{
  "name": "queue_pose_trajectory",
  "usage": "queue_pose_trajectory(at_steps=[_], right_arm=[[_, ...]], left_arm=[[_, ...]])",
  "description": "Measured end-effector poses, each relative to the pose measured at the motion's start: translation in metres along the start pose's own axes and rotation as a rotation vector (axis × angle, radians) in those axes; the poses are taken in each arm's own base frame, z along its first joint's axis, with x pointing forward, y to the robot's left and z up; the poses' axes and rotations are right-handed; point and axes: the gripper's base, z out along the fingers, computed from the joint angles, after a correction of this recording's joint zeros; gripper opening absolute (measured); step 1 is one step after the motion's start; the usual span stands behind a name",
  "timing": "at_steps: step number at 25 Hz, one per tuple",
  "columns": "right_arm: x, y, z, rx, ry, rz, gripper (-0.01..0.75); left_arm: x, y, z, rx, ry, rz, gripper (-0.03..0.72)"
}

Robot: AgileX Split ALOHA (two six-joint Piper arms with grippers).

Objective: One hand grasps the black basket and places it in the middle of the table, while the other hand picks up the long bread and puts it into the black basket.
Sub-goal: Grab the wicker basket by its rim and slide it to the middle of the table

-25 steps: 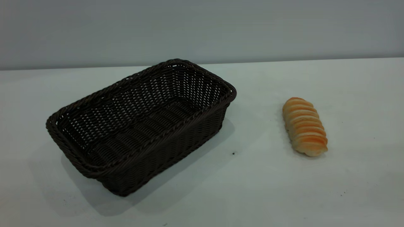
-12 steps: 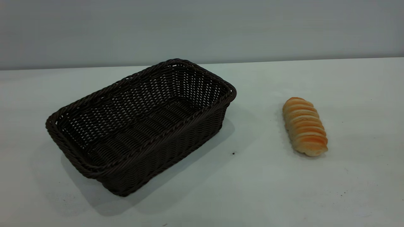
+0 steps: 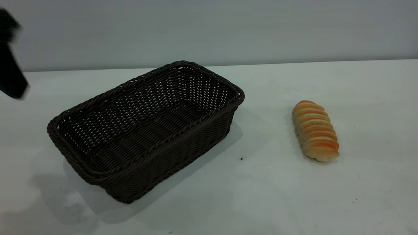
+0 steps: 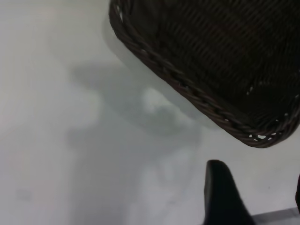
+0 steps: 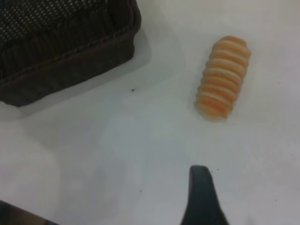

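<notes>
The black basket stands empty on the white table, left of the middle, turned at an angle. The long bread lies on the table to its right, ridged top up. My left arm shows as a blurred black shape at the far left, above and behind the basket. In the left wrist view my left gripper is open and empty over bare table, near a corner of the basket. In the right wrist view my right gripper is open and empty, short of the bread; one finger shows.
A grey wall runs behind the table's far edge. Bare table lies between the basket and the bread. A few dark specks dot the surface.
My left arm has come into the exterior view at the far left, and its shadow now falls by the basket's near left corner. Basket and bread have not moved.
</notes>
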Motion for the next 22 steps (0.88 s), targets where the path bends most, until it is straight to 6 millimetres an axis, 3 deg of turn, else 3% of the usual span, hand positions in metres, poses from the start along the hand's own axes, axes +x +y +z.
queue_pose_trajectory(at_steps=[8, 16, 22], right_arm=[[0.000, 0.000, 0.000, 0.001, -0.003, -0.004, 0.508], [0.000, 0.000, 0.000, 0.001, -0.003, -0.003, 0.508], [0.000, 0.000, 0.000, 0.001, -0.003, -0.003, 0.508]], left_arm=[[-0.011, -0.002, 0.058, -0.019, 0.134, -0.220, 0.449], [-0.016, -0.002, 0.086, -0.042, 0.139, -0.568, 0.449], [-0.017, -0.001, 0.101, -0.056, 0.149, -0.632, 0.449]])
